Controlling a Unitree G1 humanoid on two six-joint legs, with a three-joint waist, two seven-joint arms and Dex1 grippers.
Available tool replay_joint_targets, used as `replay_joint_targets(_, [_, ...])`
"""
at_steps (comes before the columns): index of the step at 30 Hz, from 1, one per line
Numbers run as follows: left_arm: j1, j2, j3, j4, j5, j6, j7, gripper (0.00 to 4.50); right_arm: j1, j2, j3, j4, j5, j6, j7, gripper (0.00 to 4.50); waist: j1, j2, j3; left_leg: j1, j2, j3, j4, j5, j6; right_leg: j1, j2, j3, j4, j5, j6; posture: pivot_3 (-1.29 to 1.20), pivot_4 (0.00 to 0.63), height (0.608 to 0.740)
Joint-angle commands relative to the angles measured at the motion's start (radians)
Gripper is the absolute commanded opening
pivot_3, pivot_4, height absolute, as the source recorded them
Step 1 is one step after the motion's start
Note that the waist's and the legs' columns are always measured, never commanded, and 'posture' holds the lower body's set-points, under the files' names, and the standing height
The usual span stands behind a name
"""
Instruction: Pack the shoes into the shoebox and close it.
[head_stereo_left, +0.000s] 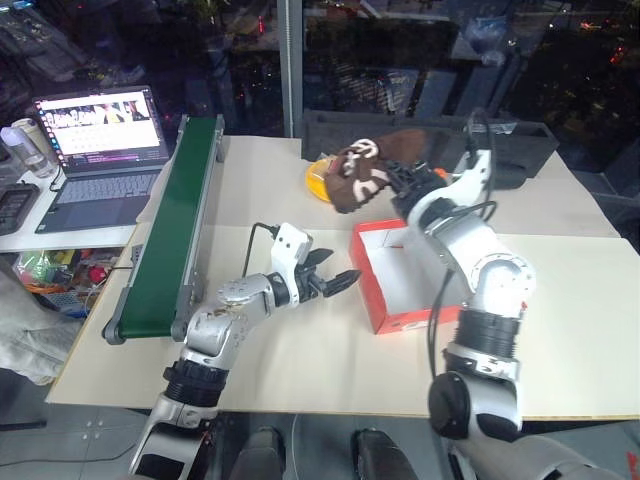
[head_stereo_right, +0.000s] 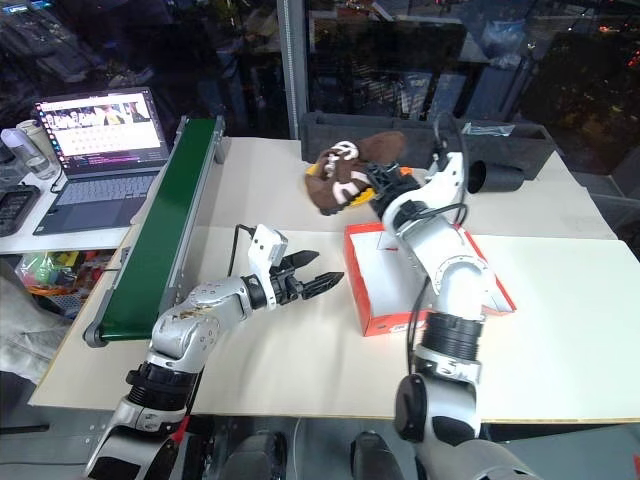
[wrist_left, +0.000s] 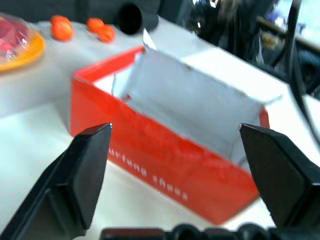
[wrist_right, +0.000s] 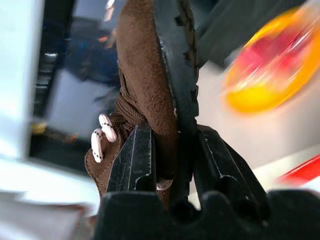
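- The brown fuzzy shoe (head_stereo_left: 372, 168) hung in the air above the far end of the shoebox (head_stereo_left: 395, 290), clear of the table (head_stereo_left: 300, 370); its cream markings faced the camera; in the right wrist view its dark sole (wrist_right: 175, 60) and brown upper sat between the two fingers.
- The right gripper (wrist_right: 172, 160) was clamped on that shoe, jaws narrow, pinching sole and upper together.
- The shoebox stood open on the table, red-orange outside, white inside, nothing visible in it; white lettering ran along its left wall (wrist_left: 160, 175).
- The left gripper (head_stereo_left: 335, 283) hovered just beside the box's near-left side, fingers (wrist_left: 80, 175) spread wide, holding nothing and touching nothing.
- A yellow plate (head_stereo_left: 318, 180) lay behind the shoe; a green conveyor (head_stereo_left: 175, 225) ran along the table's left; a laptop (head_stereo_left: 100, 150) sat beyond it.
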Motion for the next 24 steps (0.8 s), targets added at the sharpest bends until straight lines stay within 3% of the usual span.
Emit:
replay_joint_targets(1, [0.022,0.046,-0.030,-0.060,0.036,-0.071,-0.069,4.17,-0.040,-0.248,0.113,-0.030,-0.076,0.231,0.109,1.08,-0.001,0.002,0.001,0.000,0.000,0.000,0.000,0.000,0.000,0.000,0.000,0.000,0.000,0.000,0.000,0.00,0.150,0.699])
replay_joint_targets(6, [0.040,0.072,-0.078,-0.054,0.075,-0.118,-0.126,4.17,-0.055,-0.514,0.299,-0.010,-0.169,0.455,0.305,1.08,-0.007,0.003,0.001,0.001,0.000,0.002,-0.004,0.000,0.000,-0.001,0.000,0.001,-0.001,-0.001,-0.002,0.00,0.150,0.699])
replay_joint_targets(12, [0.044,0.044,-0.099,-0.041,0.103,-0.141,-0.121,4.17,-0.035,-0.589,0.444,0.008,-0.296,0.497,0.465,1.08,-0.005,0.003,0.001,0.002,0.000,0.002,-0.005,0.000,0.000,0.000,0.000,0.003,-0.001,-0.002,-0.002,0.00,0.150,0.699])
replay_joint_targets(13, [0.051,0.034,-0.097,-0.045,0.099,-0.138,-0.115,4.17,-0.022,-0.600,0.518,0.029,-0.352,0.461,0.508,1.08,-0.004,0.003,0.001,0.002,0.000,0.002,-0.005,0.000,0.000,0.000,0.000,0.002,-0.002,-0.002,-0.001,0.00,0.150,0.699])
replay_joint_targets(16, [0.064,0.016,-0.097,-0.055,0.101,-0.134,-0.107,4.17,-0.001,-0.607,0.646,0.087,-0.479,0.376,0.591,1.08,0.001,0.003,0.001,0.002,0.000,0.002,-0.005,0.000,0.000,0.001,0.000,0.002,-0.002,-0.002,-0.001,0.00,0.150,0.699])
replay_joint_targets(20, [0.080,0.000,-0.099,-0.069,0.103,-0.129,-0.094,4.17,0.003,-0.536,0.681,0.215,-0.584,0.299,0.637,1.08,0.008,0.003,0.001,0.002,-0.001,0.002,-0.004,0.000,0.000,0.001,-0.001,0.002,-0.002,-0.002,0.000,0.00,0.150,0.699])
replay_joint_targets(24, [0.093,-0.011,-0.094,-0.090,0.100,-0.117,-0.079,4.17,0.002,-0.455,0.637,0.315,-0.652,0.254,0.641,1.08,0.015,0.002,0.001,0.006,-0.001,0.002,-0.004,0.000,0.000,0.003,-0.001,0.002,-0.002,-0.002,0.000,0.00,0.150,0.699])
